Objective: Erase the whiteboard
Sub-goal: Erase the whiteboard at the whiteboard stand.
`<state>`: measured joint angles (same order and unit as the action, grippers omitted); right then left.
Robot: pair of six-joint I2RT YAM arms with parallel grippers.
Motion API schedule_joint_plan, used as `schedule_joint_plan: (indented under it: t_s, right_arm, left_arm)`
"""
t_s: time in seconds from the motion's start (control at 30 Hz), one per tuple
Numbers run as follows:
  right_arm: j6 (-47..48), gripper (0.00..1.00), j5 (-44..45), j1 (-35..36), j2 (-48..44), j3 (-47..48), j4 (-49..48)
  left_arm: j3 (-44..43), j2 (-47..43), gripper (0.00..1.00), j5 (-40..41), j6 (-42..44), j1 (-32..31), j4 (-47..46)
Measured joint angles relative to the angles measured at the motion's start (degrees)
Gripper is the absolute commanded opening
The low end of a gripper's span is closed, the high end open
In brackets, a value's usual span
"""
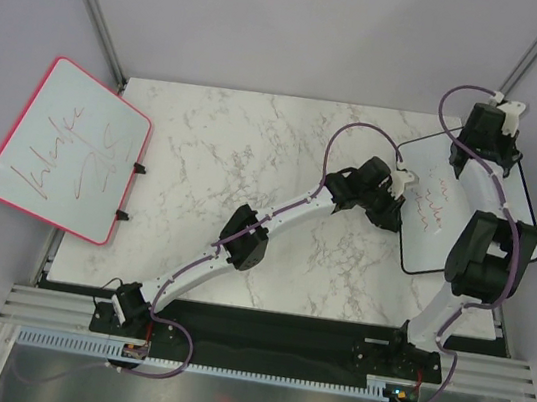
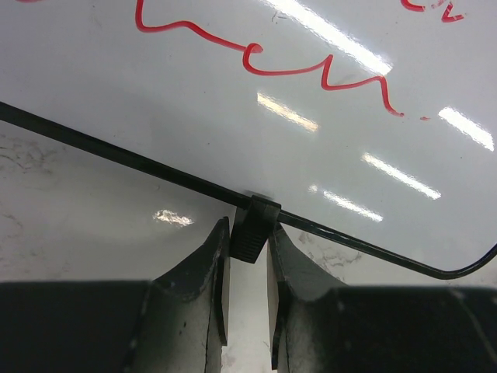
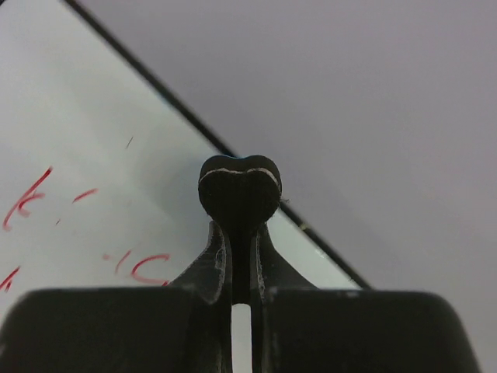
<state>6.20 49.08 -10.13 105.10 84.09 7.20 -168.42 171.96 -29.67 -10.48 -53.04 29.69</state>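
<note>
The black-framed whiteboard (image 1: 422, 239) lies at the table's right side, with orange-red handwriting on its face. It also shows in the left wrist view (image 2: 233, 101) and the right wrist view (image 3: 85, 155). My left gripper (image 1: 401, 186) is at the board's left edge. In the left wrist view it (image 2: 248, 237) is closed on a small black clip (image 2: 253, 227) on the frame. My right gripper (image 1: 459, 165) is over the board's far part. In the right wrist view it (image 3: 240, 233) is shut on a black heart-shaped eraser (image 3: 239, 190), held near the frame's edge.
A pink-framed whiteboard (image 1: 69, 146) with red scribbles hangs over the table's left edge. The marble tabletop (image 1: 256, 149) lies between the two boards. Grey walls and metal posts stand behind the table. The right arm's elbow (image 1: 488, 256) covers the board's near right part.
</note>
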Motion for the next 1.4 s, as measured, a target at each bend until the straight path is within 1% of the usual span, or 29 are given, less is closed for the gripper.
schedule_joint_plan:
  t_s: [0.1, 0.2, 0.3, 0.5, 0.63, 0.8, 1.07, 1.4]
  right_arm:
    - [2.54, 0.0, 1.75, -1.36, 0.98, 4.52, -0.55]
    - [3.58, 0.0, 2.47, -1.66, 1.27, 6.34, -1.25]
    - [3.52, 0.0, 2.43, -0.98, 1.27, 5.18, -1.66]
    - [2.03, 0.0, 2.47, 1.75, 1.29, -2.12, -2.47]
    - [1.29, 0.0, 2.45, 2.84, 0.59, -5.16, -5.27]
    - [1.33, 0.0, 3.28, 2.78, 0.61, -5.07, -5.92]
    - [5.29, 0.0, 6.99, 0.37, 4.46, 1.46, -8.48]
    - [7.1, 0.0, 8.92, 0.74, 4.0, -1.53, -14.62]
  left_arm:
    - [0.0, 0.0, 0.02, 0.0, 0.0, 0.04, 0.26]
    - [0.0, 0.0, 0.02, 0.0, 0.0, 0.04, 0.26]
    - [0.0, 0.0, 0.02, 0.0, 0.0, 0.07, 0.26]
    - [0.0, 0.0, 0.02, -0.02, 0.0, 0.09, 0.24]
    - [0.0, 0.0, 0.02, -0.04, 0.0, 0.09, 0.22]
    - [-0.02, 0.0, 0.02, -0.09, -0.02, 0.09, 0.17]
    - [-0.07, 0.0, 0.02, -0.17, -0.02, 0.09, 0.2]
    - [-0.07, 0.0, 0.02, -0.22, -0.02, 0.11, 0.22]
